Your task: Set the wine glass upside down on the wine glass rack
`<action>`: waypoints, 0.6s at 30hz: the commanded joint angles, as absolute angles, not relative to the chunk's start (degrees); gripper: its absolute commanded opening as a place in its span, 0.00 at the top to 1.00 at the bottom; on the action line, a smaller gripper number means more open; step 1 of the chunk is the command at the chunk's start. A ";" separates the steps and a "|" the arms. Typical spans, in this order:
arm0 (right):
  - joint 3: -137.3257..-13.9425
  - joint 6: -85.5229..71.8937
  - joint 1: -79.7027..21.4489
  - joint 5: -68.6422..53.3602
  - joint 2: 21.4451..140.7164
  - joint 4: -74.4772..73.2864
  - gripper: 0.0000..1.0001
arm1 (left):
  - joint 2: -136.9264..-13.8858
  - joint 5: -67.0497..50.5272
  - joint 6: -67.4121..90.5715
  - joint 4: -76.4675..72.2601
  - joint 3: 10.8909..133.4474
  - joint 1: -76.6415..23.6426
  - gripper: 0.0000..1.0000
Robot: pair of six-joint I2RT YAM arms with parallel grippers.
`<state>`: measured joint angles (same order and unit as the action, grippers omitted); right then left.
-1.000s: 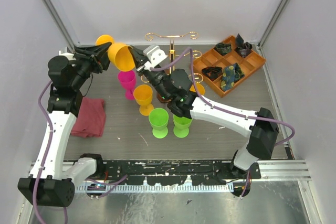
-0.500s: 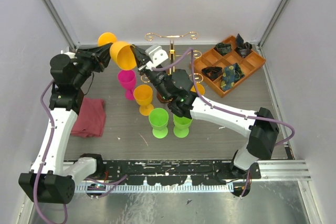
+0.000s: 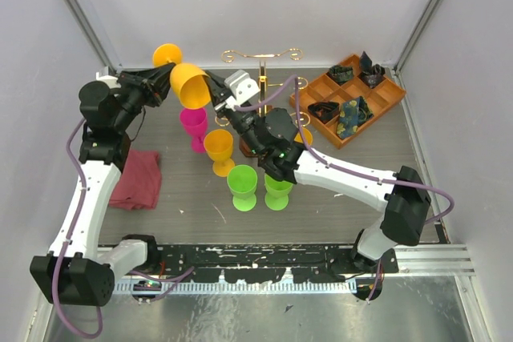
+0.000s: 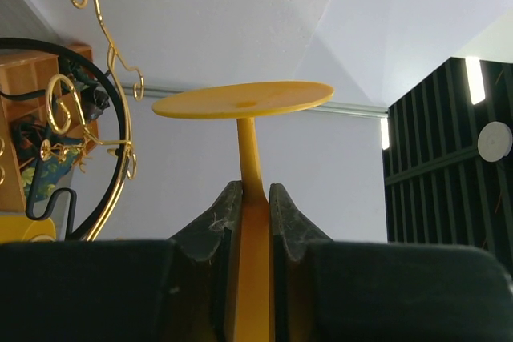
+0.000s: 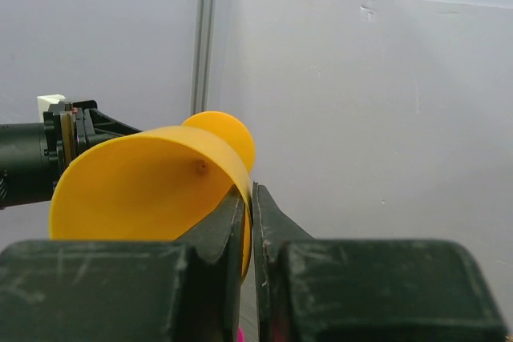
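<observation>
Above the back-left corner of the grey table, a yellow-orange plastic wine glass (image 3: 191, 86) hangs on its side between two robot arms, well clear of the tabletop and just left of the thin gold-wire wine glass rack (image 3: 263, 70) with its scrolled arms. The left claw (image 3: 163, 79) is clamped on the stem, and its wrist view shows both black fingers (image 4: 218, 222) pressed to the stem's lower part, leaving a bare length below the flat round foot (image 4: 244, 100). The right claw (image 3: 210, 86) meets the glass from the other end, its jaws drawn nearly together with the thin wall of the bowl's rim (image 5: 244, 258) pinched between them. This looks like a handover with the hanging not yet done. To do it well, the right claw should open fully and back straight off the rim so that it does not drag the bowl or twist the stem in the left claw's grip. The left arm can then turn the foot uppermost and slide the bare stem into a wire arm until the foot seats on it. It should stay above the pink plastic goblet (image 3: 193, 122) directly beneath, which stands with a yellow goblet (image 3: 218, 146) and two green goblets (image 3: 242, 182).
</observation>
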<state>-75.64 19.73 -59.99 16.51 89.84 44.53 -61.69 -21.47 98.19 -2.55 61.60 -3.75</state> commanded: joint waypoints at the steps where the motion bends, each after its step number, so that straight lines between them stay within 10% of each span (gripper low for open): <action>1: -75.42 20.33 -60.31 16.30 86.49 46.10 0.87 | -61.92 -23.67 97.13 -7.88 61.14 -3.96 1.00; 13: -73.71 22.20 -60.32 19.82 83.92 42.22 0.64 | -64.55 -22.60 89.10 -10.70 63.06 -3.88 1.00; 18: -71.98 23.55 -60.29 23.66 81.98 39.64 0.38 | -67.55 -22.93 85.03 -14.57 65.25 -3.40 1.00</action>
<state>-72.88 21.78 -60.01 19.73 86.17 40.07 -65.76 -22.04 90.06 -9.23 61.78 -3.79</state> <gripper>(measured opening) 0.545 0.170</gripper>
